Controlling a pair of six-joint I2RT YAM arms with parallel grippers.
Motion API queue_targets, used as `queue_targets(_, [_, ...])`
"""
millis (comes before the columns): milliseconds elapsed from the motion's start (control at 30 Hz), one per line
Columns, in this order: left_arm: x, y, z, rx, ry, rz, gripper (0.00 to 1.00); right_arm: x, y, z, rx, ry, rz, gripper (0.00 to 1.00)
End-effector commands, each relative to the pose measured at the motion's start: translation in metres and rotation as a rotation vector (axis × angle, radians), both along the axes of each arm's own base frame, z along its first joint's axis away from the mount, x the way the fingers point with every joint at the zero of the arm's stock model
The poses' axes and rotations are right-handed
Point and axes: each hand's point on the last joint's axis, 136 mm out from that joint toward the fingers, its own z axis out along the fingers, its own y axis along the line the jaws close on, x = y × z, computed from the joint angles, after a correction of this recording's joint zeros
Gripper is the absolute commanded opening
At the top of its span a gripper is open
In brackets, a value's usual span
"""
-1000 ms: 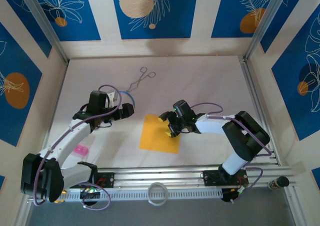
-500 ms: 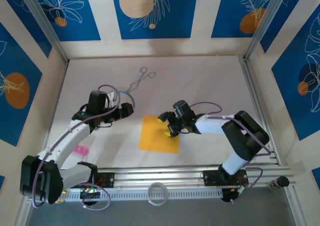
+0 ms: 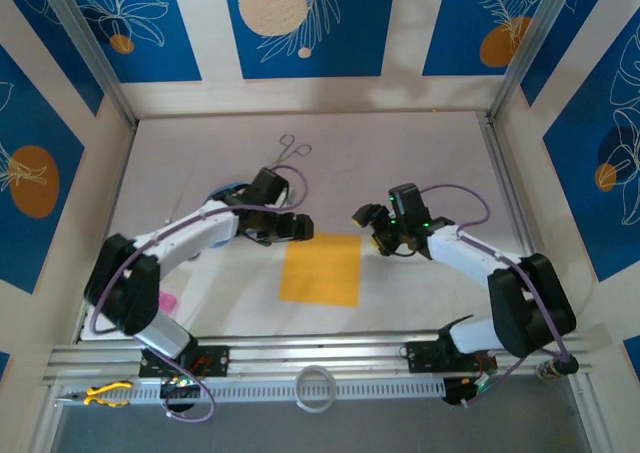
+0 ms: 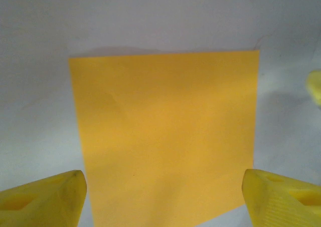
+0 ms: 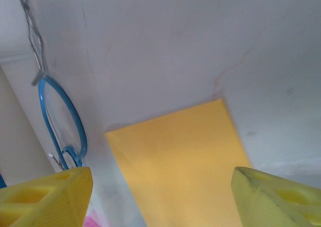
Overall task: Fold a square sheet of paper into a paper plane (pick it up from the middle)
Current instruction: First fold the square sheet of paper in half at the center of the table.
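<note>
The square sheet of paper [image 3: 321,269] lies flat and unfolded on the white table, orange-yellow. My left gripper [image 3: 298,228] hovers just beyond its far left corner, open, with nothing between the yellow fingertips [image 4: 42,197]. In the left wrist view the sheet [image 4: 165,137] spans almost the whole gap of that gripper [image 4: 163,202]. My right gripper [image 3: 368,223] hangs open off the far right corner. In the right wrist view the sheet [image 5: 185,157] lies below and ahead of that gripper [image 5: 163,199]. The paper plane is out of view.
Metal forceps [image 3: 285,158] lie at the back of the table, and a blue ring [image 5: 60,117] sits near the left arm. A small pink slip [image 3: 166,301] lies front left. A white ring [image 3: 315,388] and yellow pliers [image 3: 105,395] rest by the front rail.
The right gripper has come off the sheet and moved back and right. The left gripper has swung right to the sheet's far left corner. The sheet now lies squarer to the table.
</note>
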Motion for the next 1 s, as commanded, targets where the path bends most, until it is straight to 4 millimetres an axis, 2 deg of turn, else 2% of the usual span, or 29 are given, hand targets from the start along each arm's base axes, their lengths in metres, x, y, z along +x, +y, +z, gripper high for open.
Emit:
queue_targets(0, [-0.012,-0.006,-0.017,0.159,0.07,-0.018,0.82,-0.018,-0.031,-0.005,-0.079,0.014,0.043,0.74])
queue_targets(67, [-0.014,-0.016,-0.024,0.226,0.097,-0.037,0.84,-0.021,-0.044,0.002,-0.109,-0.013,0.047,0.75])
queue_targets(267, [-0.018,-0.035,-0.043,0.325,0.153,-0.052,0.86,-0.029,-0.057,0.017,-0.115,-0.077,0.097,0.79])
queue_targets(400, [-0.023,-0.042,-0.05,0.349,0.178,-0.045,0.88,-0.031,-0.055,0.021,-0.103,-0.091,0.139,0.81])
queue_targets(800, [-0.031,-0.057,-0.066,0.369,0.215,-0.028,0.94,-0.04,-0.052,0.014,-0.079,-0.072,0.161,0.84])
queue_targets(967, [-0.036,-0.056,-0.074,0.402,0.218,-0.022,0.95,-0.046,-0.056,0.011,-0.082,-0.062,0.15,0.88])
